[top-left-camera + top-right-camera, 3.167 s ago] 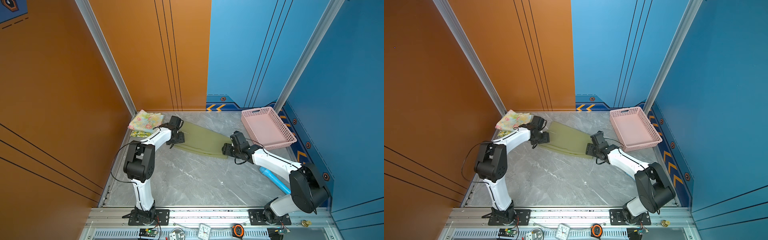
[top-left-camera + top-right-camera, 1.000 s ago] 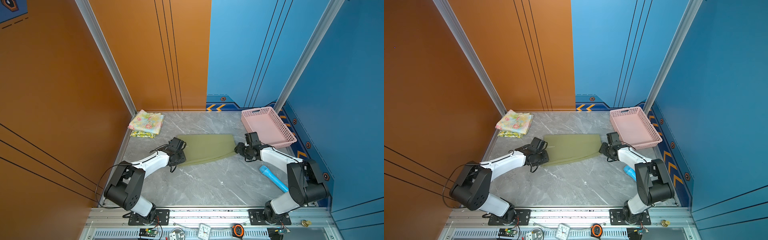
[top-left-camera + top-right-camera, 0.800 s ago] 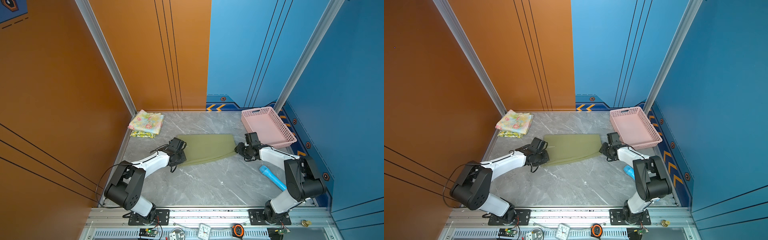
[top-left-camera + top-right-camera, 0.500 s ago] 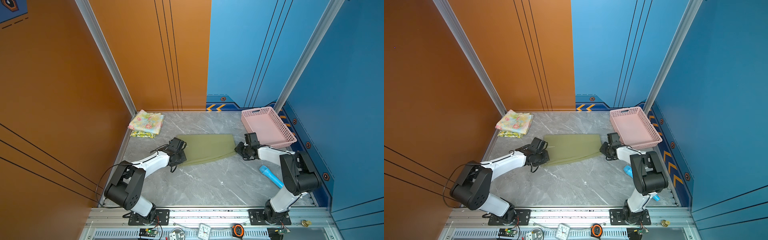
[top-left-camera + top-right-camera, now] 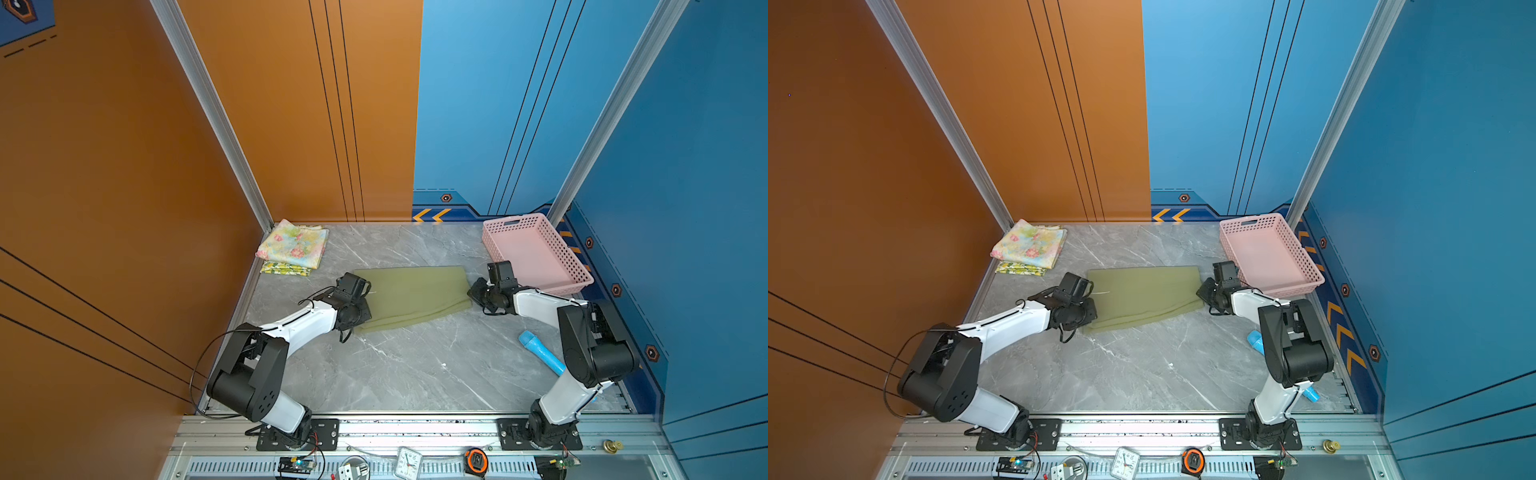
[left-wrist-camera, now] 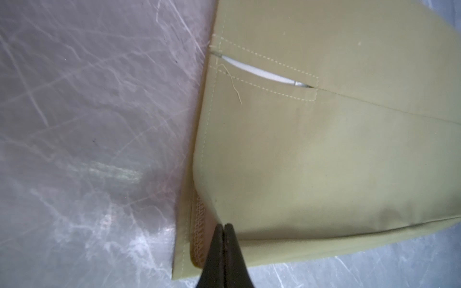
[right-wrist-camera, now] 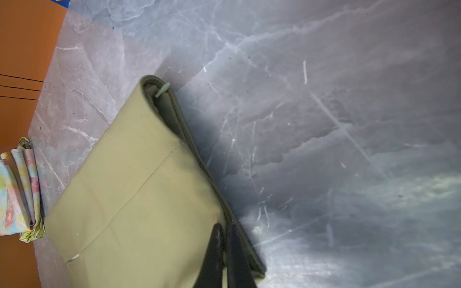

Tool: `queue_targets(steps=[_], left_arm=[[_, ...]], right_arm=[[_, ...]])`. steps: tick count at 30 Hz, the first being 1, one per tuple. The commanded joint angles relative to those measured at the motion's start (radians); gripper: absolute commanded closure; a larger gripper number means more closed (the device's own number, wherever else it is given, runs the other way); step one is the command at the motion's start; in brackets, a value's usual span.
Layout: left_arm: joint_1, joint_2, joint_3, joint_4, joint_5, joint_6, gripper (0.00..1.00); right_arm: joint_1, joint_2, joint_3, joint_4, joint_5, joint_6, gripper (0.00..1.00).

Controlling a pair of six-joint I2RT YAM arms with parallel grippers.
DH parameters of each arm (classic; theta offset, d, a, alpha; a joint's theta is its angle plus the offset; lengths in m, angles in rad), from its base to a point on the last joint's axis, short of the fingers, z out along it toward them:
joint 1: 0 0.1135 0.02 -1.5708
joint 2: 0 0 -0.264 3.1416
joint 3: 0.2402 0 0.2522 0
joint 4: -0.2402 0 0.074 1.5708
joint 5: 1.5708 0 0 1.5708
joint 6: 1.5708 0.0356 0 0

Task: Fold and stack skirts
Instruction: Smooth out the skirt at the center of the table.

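The olive green skirt [image 5: 409, 295] [image 5: 1142, 295] lies folded flat in the middle of the grey marble table. My left gripper [image 5: 366, 319] [image 6: 224, 225] is shut on its left near corner, where the upper layer folds over. At the skirt's right edge my right gripper [image 5: 471, 293] [image 7: 223, 228] is shut on the doubled layers. Both jaw pairs stand together with cloth at their tips. The pastel floral skirt [image 5: 293, 247] [image 7: 15, 194] lies folded at the back left corner. It rests on top of the folded lemon-print skirt [image 5: 284, 269] [image 5: 1019, 269].
A pink perforated basket [image 5: 577, 282] stands at the back right, just behind my right wrist. A light blue cylinder [image 5: 540, 351] lies by the right arm's elbow. Orange and blue walls close in three sides. A clock [image 5: 408, 461] and a tape measure [image 5: 476, 459] sit on the front rail.
Both grippers have closed on the olive skirt's ends within the last second. The right arm's elbow swung inward. About three seconds ago the skirt lay slanted and farther back.
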Motion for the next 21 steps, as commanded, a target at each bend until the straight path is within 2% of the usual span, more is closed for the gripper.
queue_targets(steps=[1,10,21], left_arm=[[0.041,-0.035,0.05,-0.048,-0.005,0.044,1.0],[0.09,-0.059,0.058,-0.068,0.015,0.077,1.0],[0.082,-0.086,-0.029,-0.042,0.021,0.073,1.0]], right_arm=[[0.019,-0.041,0.053,-0.055,0.03,-0.017,1.0],[0.048,-0.098,0.078,-0.131,0.047,-0.04,1.0],[0.078,-0.127,-0.024,-0.145,0.071,-0.052,1.0]])
